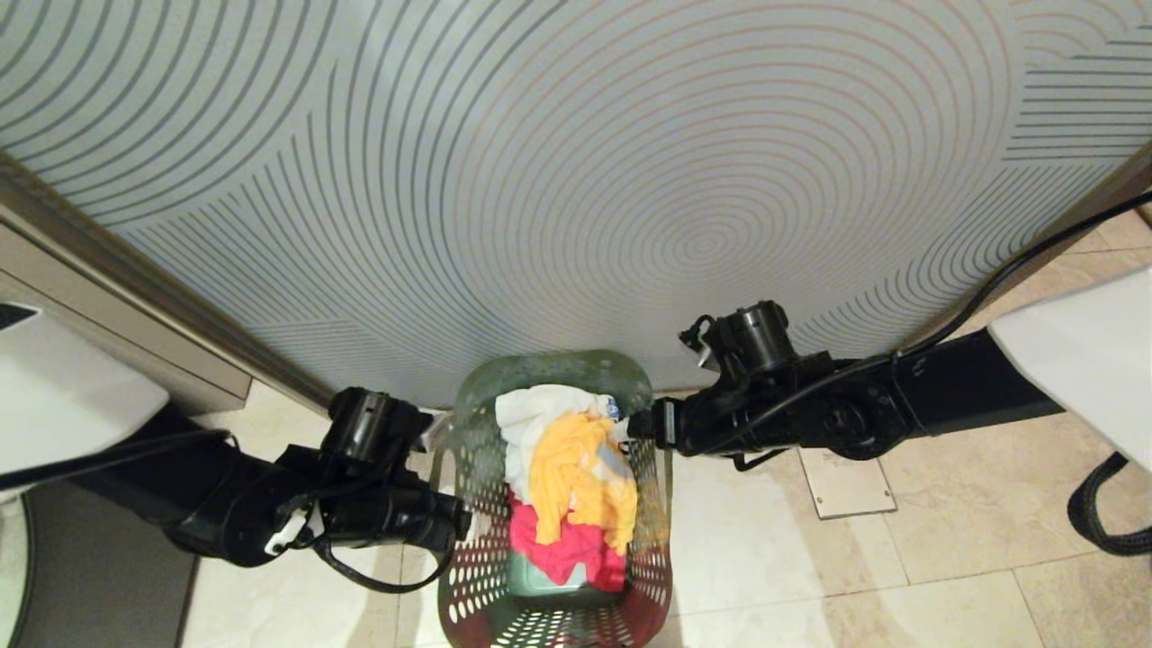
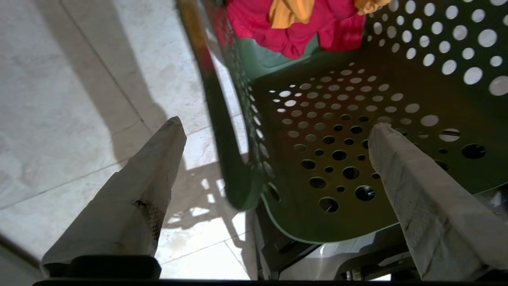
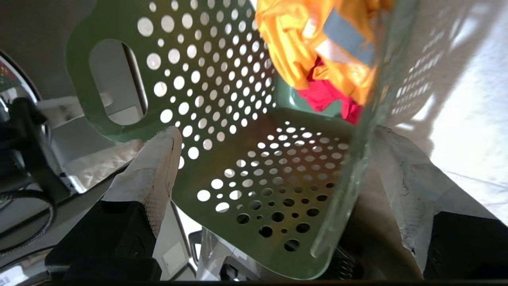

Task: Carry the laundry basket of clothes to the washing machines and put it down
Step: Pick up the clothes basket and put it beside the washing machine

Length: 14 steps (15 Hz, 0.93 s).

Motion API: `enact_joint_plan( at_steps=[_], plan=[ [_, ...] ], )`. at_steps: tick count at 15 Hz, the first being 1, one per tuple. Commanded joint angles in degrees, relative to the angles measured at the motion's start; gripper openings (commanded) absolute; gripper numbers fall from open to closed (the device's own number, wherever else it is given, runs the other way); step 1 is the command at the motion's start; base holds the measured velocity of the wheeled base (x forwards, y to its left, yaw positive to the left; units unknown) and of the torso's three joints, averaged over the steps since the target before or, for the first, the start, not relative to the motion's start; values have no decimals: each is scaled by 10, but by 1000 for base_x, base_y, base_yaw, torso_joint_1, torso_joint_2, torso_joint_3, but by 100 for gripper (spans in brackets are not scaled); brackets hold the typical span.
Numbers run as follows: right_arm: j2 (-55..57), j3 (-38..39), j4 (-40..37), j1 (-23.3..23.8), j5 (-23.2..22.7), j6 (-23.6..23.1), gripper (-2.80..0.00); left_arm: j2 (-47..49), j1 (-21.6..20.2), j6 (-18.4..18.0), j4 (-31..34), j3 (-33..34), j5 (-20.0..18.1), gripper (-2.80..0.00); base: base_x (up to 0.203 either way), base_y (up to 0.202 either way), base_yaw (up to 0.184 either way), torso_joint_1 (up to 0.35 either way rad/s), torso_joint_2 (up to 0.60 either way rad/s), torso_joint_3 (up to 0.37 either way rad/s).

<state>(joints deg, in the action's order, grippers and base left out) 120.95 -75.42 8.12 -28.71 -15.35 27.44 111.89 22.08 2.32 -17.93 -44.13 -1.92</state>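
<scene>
1. basket (image 1: pixel 477 594): green plastic, smooth with a slight sheen, pierced all over with round holes; the rim looks faintly translucent in the right wrist view.
2. clothes (image 1: pixel 576 477): soft, crumpled cloth, matt, in white, yellow-orange and pink.
3. floor (image 1: pixel 900 576): pale stone-look tiles, smooth, lightly glossy, with thin grout lines.
4. panel (image 1: pixel 576 162): smooth, matt, frosted-looking surface printed with fine curved lines.
5. left gripper (image 2: pixel 274 159) and right gripper (image 3: pixel 274 159): fingers (image 2: pixel 151 178) wrapped in whitish, rough, creased tape or cloth, scuffed in places.
6. arms (image 1: pixel 864 405): black, matt casing with a dull sheen.
</scene>
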Motion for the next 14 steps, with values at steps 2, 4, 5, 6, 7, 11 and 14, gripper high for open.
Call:
enact_joint_plan(
  at_steps=[2, 4, 5, 6, 7, 11, 14],
  plan=[
    [17, -3, 1, -2, -3, 3, 0, 32, 5, 6, -2, -22, -16, 0, 0, 0, 0, 0, 0, 0],
    [24, -3, 1, -1, -9, 6, 0, 37, 17, 32, -2, -47, -29, 0, 0, 0, 0, 0, 0, 0],
    [25, -3, 1, -1, -9, 7, 0, 37, 23, 54, -1, -61, -33, 0, 0, 0, 0, 0, 0, 0],
    [29, -3, 2, -1, -9, 8, 0, 35, 27, 83, -1, -78, -34, 0, 0, 0, 0, 0, 0, 0],
    [29, -3, 2, -1, -9, 8, 0, 31, 31, 105, 0, -93, -36, 0, 0, 0, 0, 0, 0, 0],
    [48, -2, 5, -1, -9, 8, 0, 37, 34, 108, 11, -84, -52, 0, 0, 0, 0, 0, 0, 0],
    [68, -12, 16, -1, -10, 9, 0, 61, 34, 108, 11, -81, -50, 0, 0, 0, 0, 0, 0, 0]
  ],
)
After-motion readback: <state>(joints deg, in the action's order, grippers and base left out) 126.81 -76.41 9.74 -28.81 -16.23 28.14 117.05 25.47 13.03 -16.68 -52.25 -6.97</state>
